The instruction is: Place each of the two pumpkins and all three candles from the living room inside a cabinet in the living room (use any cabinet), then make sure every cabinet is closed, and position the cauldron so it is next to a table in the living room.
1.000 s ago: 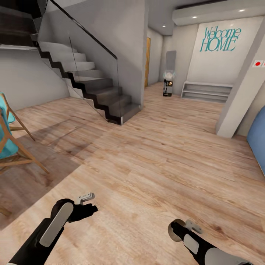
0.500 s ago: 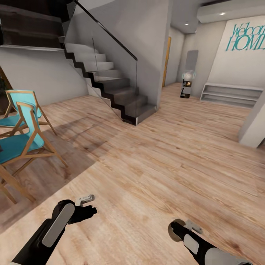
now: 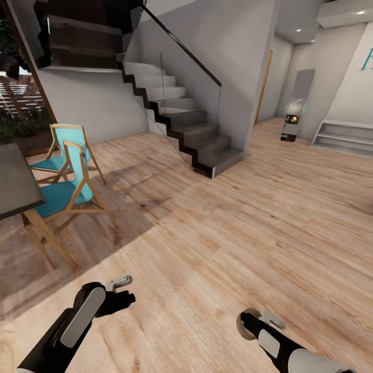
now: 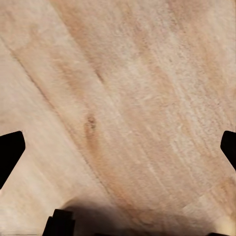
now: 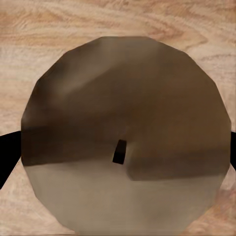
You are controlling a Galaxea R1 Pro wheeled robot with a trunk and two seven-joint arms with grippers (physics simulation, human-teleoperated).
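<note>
head view: you're rolling over plank floor (image 3: 217, 243) with staircase (image 3: 186, 129) ahead and teal chairs (image 3: 65, 181) on your left, so steer wide.
left wrist: left gripper (image 4: 118, 147) spread apart, empty.
right wrist: right gripper (image 5: 118, 147) clamped on brown candle (image 5: 128, 132); keep it squeezed.

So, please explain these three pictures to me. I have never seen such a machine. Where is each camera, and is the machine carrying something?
This is a simulated wheeled robot with two arms. The large picture comes from a camera on its head, looking down over both arms at a wooden floor, a staircase, two blue chairs and a dark table. The two small pictures come from cameras at the wrists. The left hand is open and empty, with bare floor under it. The right hand grips a brown candle. That wrist camera looks straight down on its round top and dark wick.
</note>
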